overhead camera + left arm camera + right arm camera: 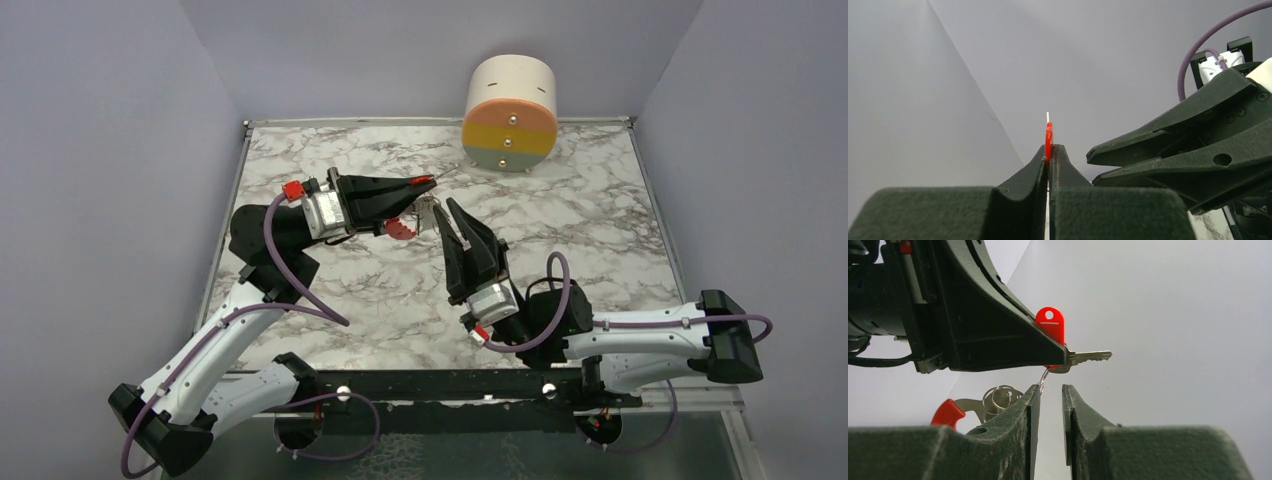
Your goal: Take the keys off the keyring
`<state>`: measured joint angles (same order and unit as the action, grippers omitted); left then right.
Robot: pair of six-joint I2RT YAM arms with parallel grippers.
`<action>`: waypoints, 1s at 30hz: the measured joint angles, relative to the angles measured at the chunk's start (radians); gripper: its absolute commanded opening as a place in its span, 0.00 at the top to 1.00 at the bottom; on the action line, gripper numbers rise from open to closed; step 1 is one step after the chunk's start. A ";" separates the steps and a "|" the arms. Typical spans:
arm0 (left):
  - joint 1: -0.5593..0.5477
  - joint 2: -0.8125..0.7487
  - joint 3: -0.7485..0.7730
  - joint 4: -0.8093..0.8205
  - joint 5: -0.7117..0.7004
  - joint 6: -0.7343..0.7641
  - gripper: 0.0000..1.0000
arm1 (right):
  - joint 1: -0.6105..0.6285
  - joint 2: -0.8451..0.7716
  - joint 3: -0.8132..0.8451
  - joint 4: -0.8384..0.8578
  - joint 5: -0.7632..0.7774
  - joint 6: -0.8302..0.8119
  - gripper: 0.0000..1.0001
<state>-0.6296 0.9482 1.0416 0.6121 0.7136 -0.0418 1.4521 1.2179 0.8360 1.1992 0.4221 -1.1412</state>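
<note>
The left end effector (1063, 357) is clenched on the red-headed key (1050, 324). It pinches the plastic head between its tips, and the silver blade sticks out sideways just past them. In the left wrist view the head shows edge-on as a thin red sliver standing up out of the closed jaws.

A thin wire loop hangs from the key, just under those tips. It drops to the tip of one of the right end effector's fingers (1030, 405); whether it touches that finger cannot be told. The rest of the keyring (998, 397), a few silver coils, hangs below the left end effector beside that same finger. Its red curved clip (948, 412) dangles at the far end, clear of the marble surface (600, 230).

The right end effector (1050, 390) points up at the key from just beneath. It is released, its jaws a narrow gap apart with nothing between them.

Well beyond both end effectors, a cream cylinder (510, 110) with a striped face lies at the back edge of the surface.
</note>
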 measured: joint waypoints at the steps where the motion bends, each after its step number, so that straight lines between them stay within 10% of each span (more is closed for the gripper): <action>1: 0.000 0.000 -0.001 0.000 0.000 0.000 1.00 | 0.000 0.005 0.000 0.003 0.000 -0.004 0.77; 30: 0.000 -0.019 -0.008 0.000 0.004 0.000 1.00 | 0.000 -0.022 -0.003 0.020 0.029 -0.037 0.77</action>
<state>-0.6296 0.9291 1.0336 0.6121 0.7177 -0.0422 1.4521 1.1961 0.8326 1.2190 0.4511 -1.1782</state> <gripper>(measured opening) 0.019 0.228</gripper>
